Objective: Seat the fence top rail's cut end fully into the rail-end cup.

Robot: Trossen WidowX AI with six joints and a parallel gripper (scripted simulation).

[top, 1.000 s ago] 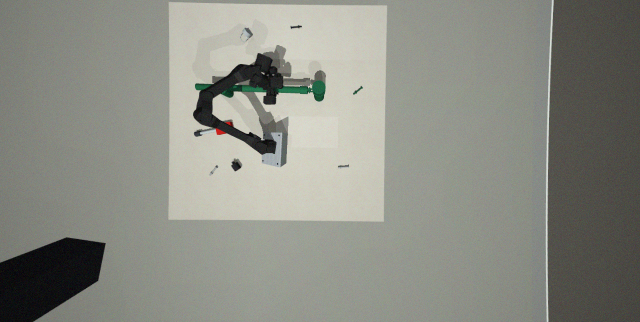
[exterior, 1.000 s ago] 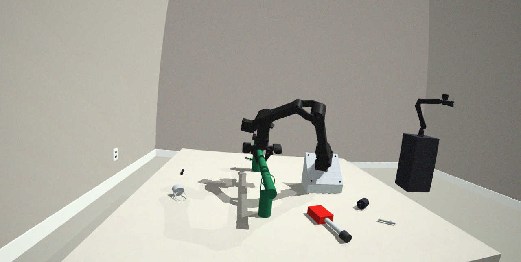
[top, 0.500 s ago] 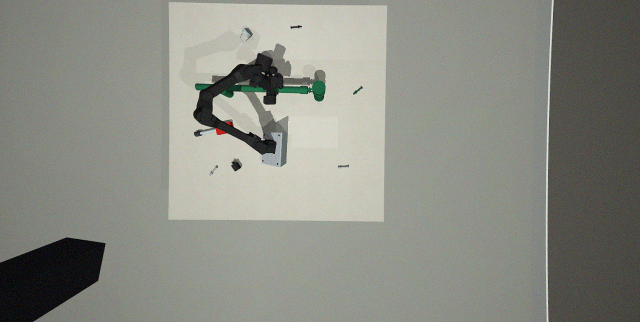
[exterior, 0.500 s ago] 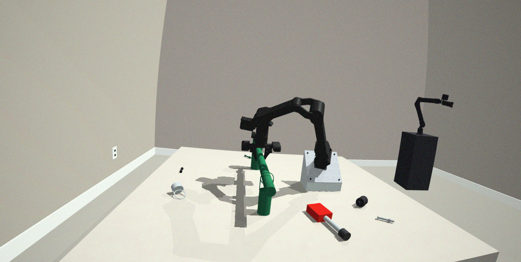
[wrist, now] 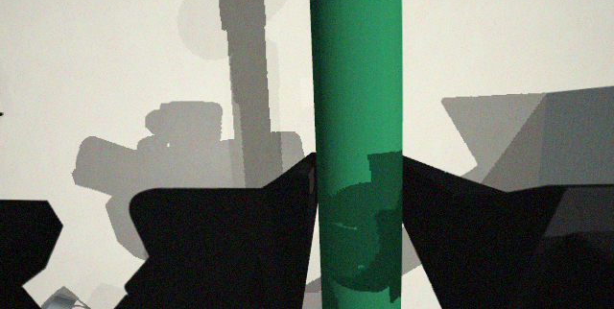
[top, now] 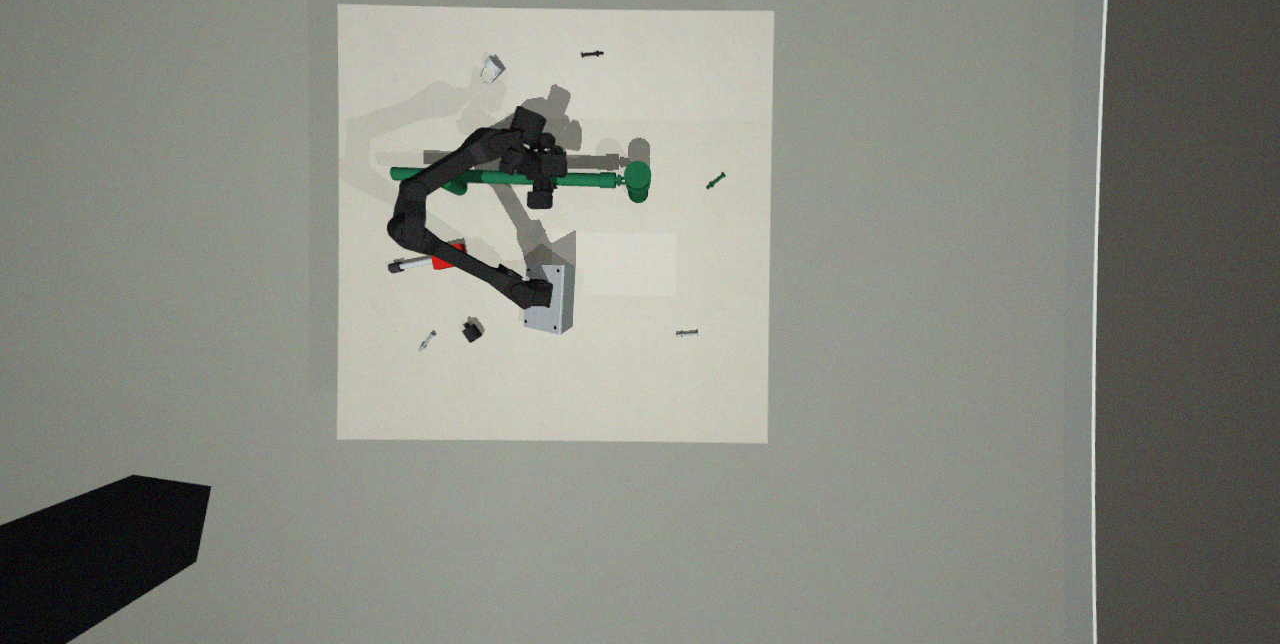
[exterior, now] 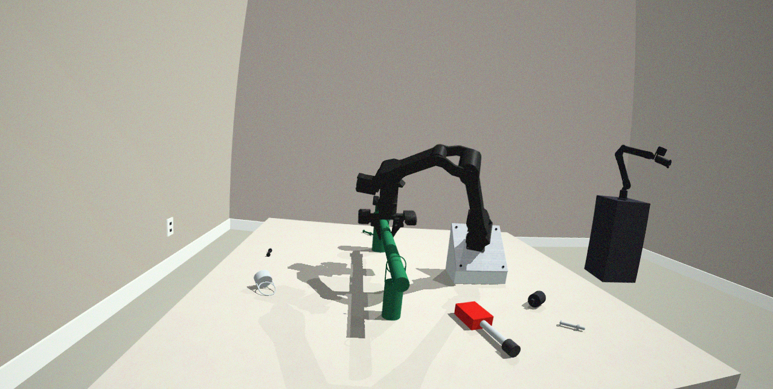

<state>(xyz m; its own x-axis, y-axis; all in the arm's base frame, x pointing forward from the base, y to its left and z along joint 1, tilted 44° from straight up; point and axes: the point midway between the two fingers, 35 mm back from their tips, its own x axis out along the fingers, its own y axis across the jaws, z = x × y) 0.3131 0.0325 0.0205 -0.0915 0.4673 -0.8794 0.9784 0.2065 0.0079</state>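
The green top rail (top: 581, 180) (exterior: 394, 254) (wrist: 357, 59) runs level above the table. My gripper (top: 543, 179) (exterior: 386, 228) (wrist: 349, 159) points down and is shut on the rail, a finger on each side. The rail's near end passes over the short green post (exterior: 392, 302), through the thin loop of the loop cap. Its far end meets the slightly thicker end cup (top: 607, 180) beside the big green post (top: 637, 175) (exterior: 377, 244). In the overhead view, the rail and cup look in line. How deep the rail sits and the band's exact height cannot be told.
The grey arm base (top: 546, 318) (exterior: 478, 275) stands beside the rail line. A red block with a handle (top: 447, 258) (exterior: 474, 315), a black cap (top: 472, 330) (exterior: 536, 299), a grey looped cap (top: 492, 69) (exterior: 263, 278) and several bolts lie around on the table.
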